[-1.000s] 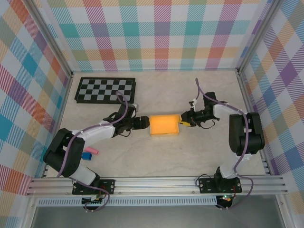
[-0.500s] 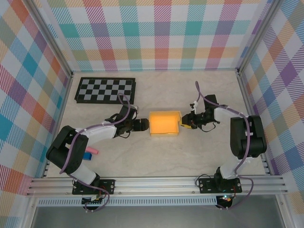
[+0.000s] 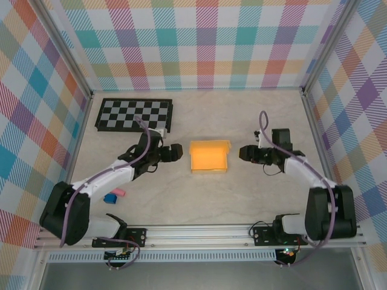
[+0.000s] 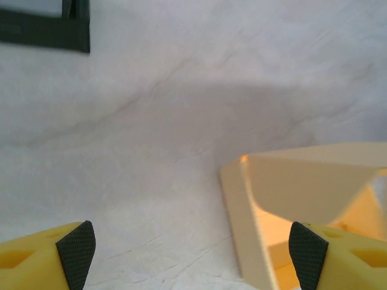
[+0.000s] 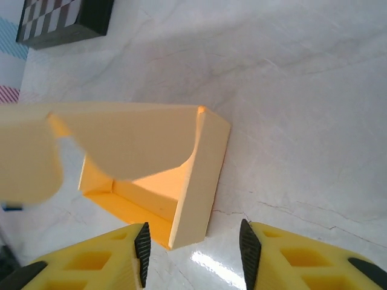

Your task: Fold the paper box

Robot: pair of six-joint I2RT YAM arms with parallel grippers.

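Paper box (image 3: 209,156) sits near the middle of the tabletop (image 3: 242,115), partly formed: an orange tray with its walls raised. In the right wrist view a pale flap leans over the box's (image 5: 139,139) open inside. Nothing holds it.

Left gripper (image 3: 176,152) lies at the box's 9 o'clock, just beside its wall but apart from it. In its wrist view the left gripper (image 4: 192,257) has its jaws spread wide and gripping nothing, with the corner of the box (image 4: 314,175) ahead of the right-hand finger.

Right gripper (image 3: 243,152) lies at the box's 3 o'clock, a little farther off. In its own view the right gripper (image 5: 192,251) has its jaws parted and empty, the box's near corner just ahead of the gap.

Checkerboard (image 3: 134,115) lies at 10 o'clock from the box, well apart. A pink piece (image 3: 118,192) and a blue piece (image 3: 109,197) lie together at about 8 o'clock, beside the left arm.
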